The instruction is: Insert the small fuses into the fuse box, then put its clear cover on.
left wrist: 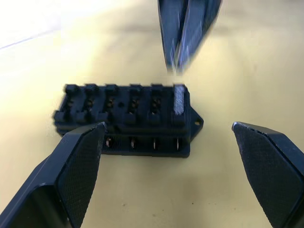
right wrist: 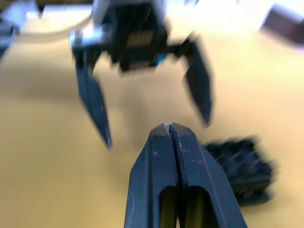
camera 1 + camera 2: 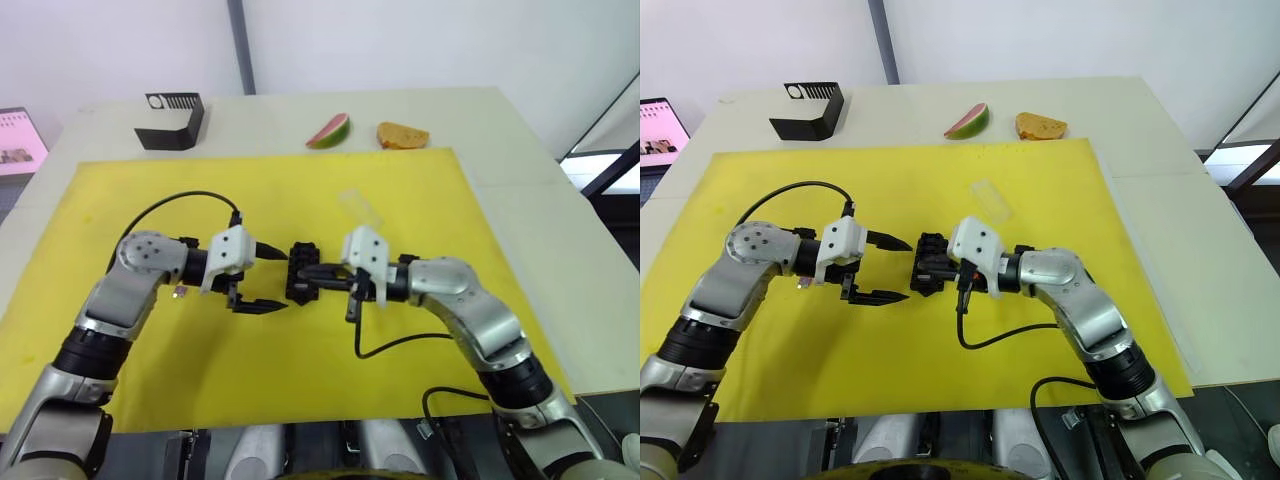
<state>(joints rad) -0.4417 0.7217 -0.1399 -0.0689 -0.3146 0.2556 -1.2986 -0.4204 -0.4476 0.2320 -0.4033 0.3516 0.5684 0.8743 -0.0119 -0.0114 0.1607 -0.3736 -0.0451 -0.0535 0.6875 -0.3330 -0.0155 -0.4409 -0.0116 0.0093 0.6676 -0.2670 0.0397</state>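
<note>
At the upper left of the left eye view a black angular holder with white stripes sits on the bench, off the yellow mat. Left of centre, the left hand is spread wide and holds nothing, one finger just beside the fuse box, which lies at mid-frame on the mat. In the left wrist view the fuse box sits between the wide black fingers, and most of its slots look empty; one end slot seems to carry a grey piece, though I cannot be sure it is a fuse. Just right of the box, the right hand has its fingers pressed together, the tips at the box; whether a fuse is pinched between them I cannot tell. The clear cover lies on the mat above and right of the box, not yet fitted. A tiny fuse lies beside the left wrist. I judge the task early: nearly all fuses remain, then the cover. At upper right of centre lie a watermelon slice and a piece of bread.
</note>
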